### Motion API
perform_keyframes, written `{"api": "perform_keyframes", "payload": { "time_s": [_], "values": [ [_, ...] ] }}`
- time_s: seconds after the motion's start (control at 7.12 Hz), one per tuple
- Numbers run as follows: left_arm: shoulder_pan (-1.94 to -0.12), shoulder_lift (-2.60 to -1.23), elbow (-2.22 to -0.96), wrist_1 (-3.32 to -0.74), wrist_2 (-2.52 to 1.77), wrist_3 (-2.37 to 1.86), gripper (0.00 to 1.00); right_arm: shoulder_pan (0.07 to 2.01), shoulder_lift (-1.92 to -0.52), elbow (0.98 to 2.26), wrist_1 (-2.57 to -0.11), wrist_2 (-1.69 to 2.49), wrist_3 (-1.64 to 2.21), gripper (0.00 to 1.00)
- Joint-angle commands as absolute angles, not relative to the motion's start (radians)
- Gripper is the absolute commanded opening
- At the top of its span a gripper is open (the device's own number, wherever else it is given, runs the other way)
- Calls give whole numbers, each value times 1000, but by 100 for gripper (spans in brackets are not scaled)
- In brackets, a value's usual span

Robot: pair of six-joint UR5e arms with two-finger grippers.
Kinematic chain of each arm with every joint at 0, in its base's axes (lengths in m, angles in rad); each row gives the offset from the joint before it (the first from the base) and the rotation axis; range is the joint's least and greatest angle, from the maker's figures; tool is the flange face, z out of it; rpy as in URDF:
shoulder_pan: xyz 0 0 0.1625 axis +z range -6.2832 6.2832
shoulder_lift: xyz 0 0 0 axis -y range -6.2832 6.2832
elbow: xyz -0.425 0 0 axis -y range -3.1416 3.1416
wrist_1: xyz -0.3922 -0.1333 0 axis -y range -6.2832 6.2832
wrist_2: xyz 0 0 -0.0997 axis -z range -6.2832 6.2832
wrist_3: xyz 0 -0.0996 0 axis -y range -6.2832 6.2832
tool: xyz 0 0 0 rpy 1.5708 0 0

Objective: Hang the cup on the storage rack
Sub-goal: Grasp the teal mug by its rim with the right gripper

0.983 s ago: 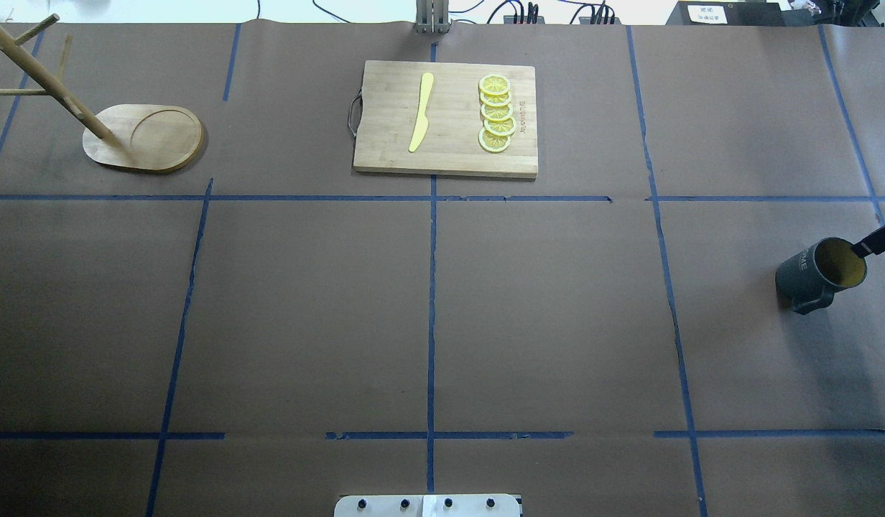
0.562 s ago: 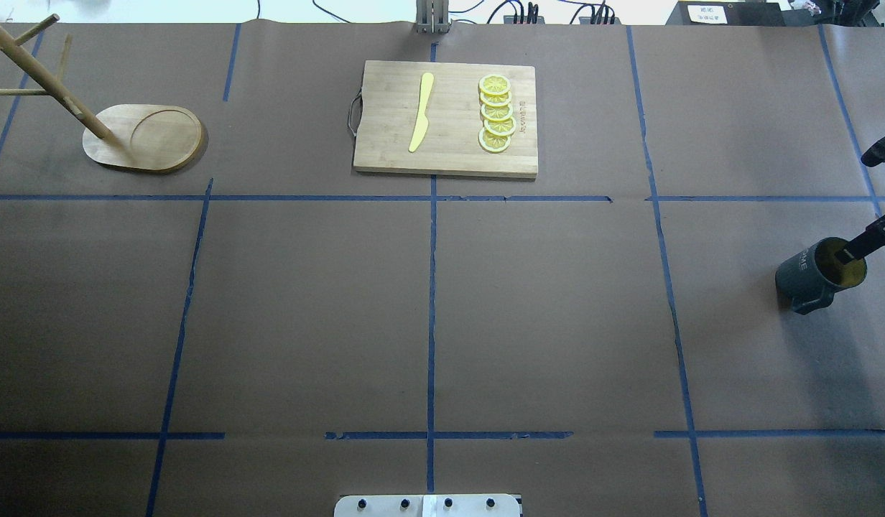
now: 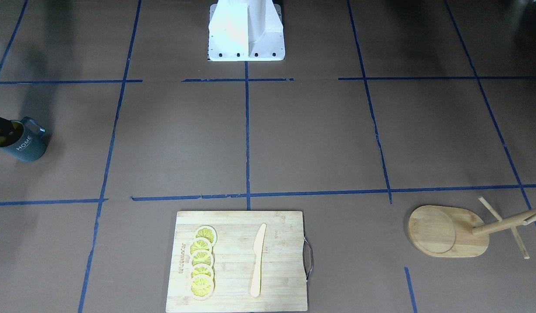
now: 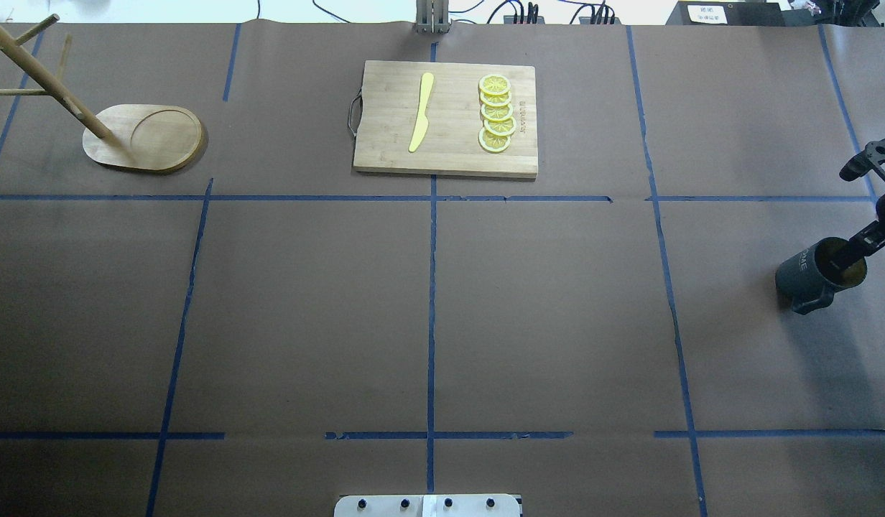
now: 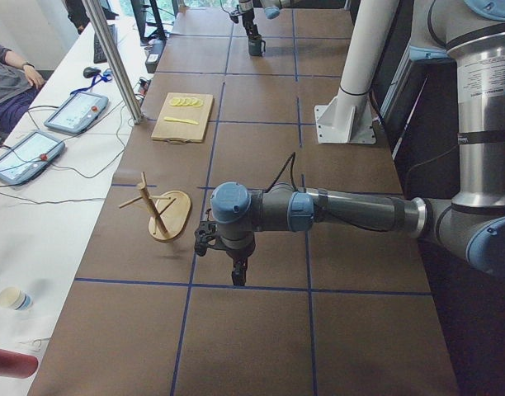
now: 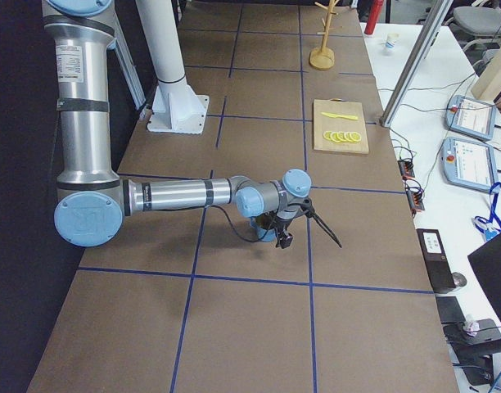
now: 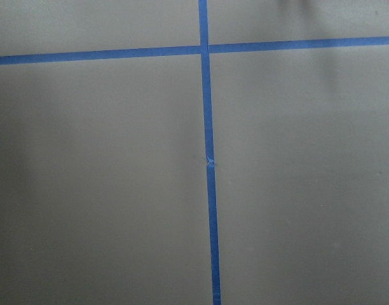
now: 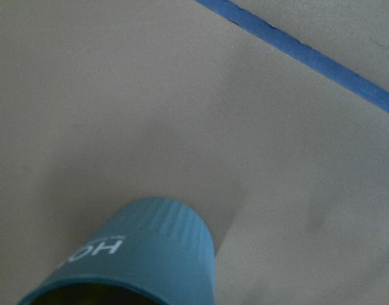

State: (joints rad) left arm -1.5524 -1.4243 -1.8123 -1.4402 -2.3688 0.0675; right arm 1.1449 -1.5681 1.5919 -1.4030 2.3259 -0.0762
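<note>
The cup, dark blue-grey with a yellow inside and "HOME" lettering, stands upright at the table's right end. It also shows in the front view and low in the right wrist view. My right gripper is open wide: one finger dips into the cup's mouth, the other is well outside it. The wooden storage rack stands at the far left, bare. My left gripper shows only in the left side view, near the rack; I cannot tell its state.
A bamboo cutting board with a yellow knife and several lemon slices lies at the back centre. The robot's base plate is at the front edge. Blue tape lines cross the brown table.
My right gripper has moved further into view from the right. Its finger reaches deeper into the cup and more of the camera mount now shows. The cup has not moved.
</note>
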Motion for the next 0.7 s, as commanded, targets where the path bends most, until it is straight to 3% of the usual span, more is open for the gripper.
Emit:
{"api": "perform_keyframes", "payload": {
  "time_s": [0.0, 0.14, 0.56],
  "values": [
    [-1552, -1425, -1815, -1440, -2368, 67, 100, 1141, -1566, 1589, -1402, 2327, -77, 35],
    [-1552, -1425, -1815, -1440, -2368, 67, 100, 1141, -1565, 1604, -1402, 2327, -77, 6],
    [-1552, -1425, -1827, -1440, -2368, 67, 100, 1150, -1562, 1699, -1411, 2329, 93, 0]
  ]
}}
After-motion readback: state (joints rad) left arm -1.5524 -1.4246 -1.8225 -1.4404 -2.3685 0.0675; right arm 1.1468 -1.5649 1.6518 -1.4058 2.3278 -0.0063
